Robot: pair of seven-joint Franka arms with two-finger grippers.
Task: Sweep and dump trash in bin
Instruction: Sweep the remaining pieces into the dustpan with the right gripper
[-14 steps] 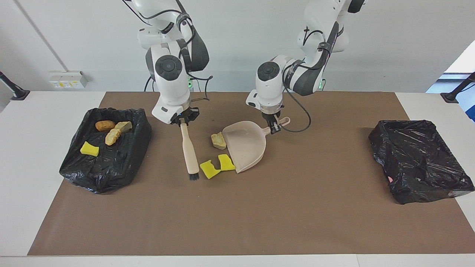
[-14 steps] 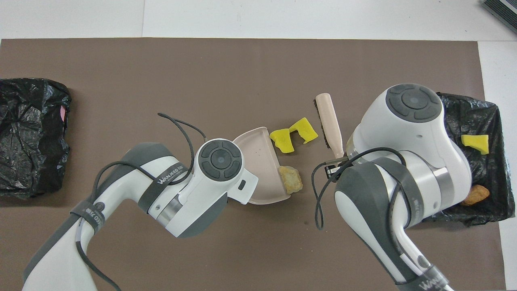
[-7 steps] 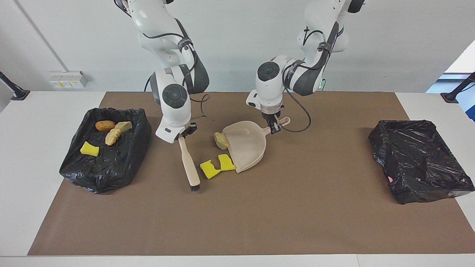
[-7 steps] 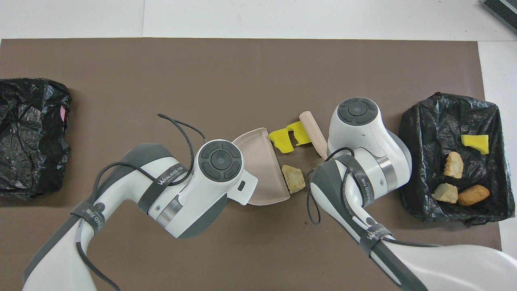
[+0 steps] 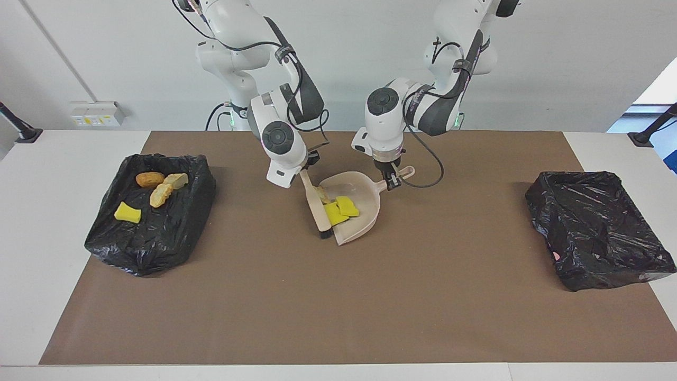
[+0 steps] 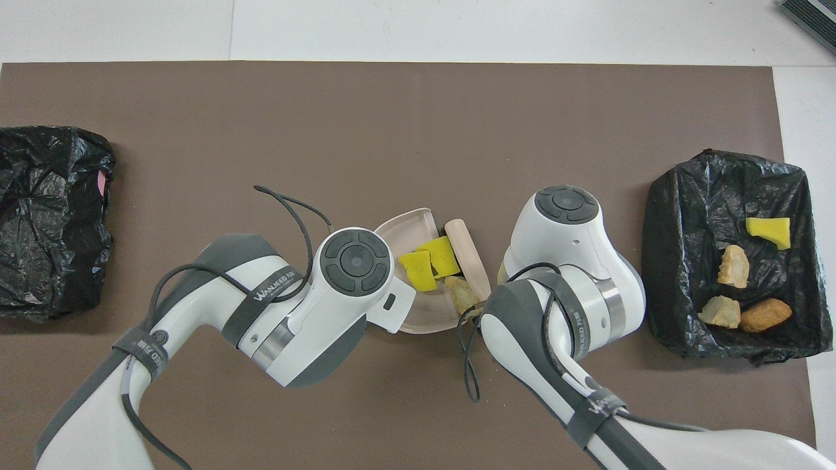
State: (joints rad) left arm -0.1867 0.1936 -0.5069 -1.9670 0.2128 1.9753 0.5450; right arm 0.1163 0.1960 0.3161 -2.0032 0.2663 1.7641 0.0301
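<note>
Beside the dustpan (image 5: 355, 206), the right gripper (image 5: 305, 170), jaws clamped on the brush (image 5: 316, 205), has three foam chunks (image 5: 341, 208) swept inside; the left gripper (image 5: 392, 181) grips the pan's handle. Four chunks already lie in the bin (image 5: 158, 248) at the right arm's end; dumping remains

Open brown mat (image 5: 338, 296) lies between the dustpan (image 5: 359, 217) and each black-lined bin (image 5: 597, 227), unobstructed.

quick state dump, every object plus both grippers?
dustpan: on mat, holds yellow chunks, tan chunk
brush: at pan mouth
left gripper: shut on pan handle
right gripper: shut on brush
bin with trash: four chunks inside
other bin: no trash visible
</note>
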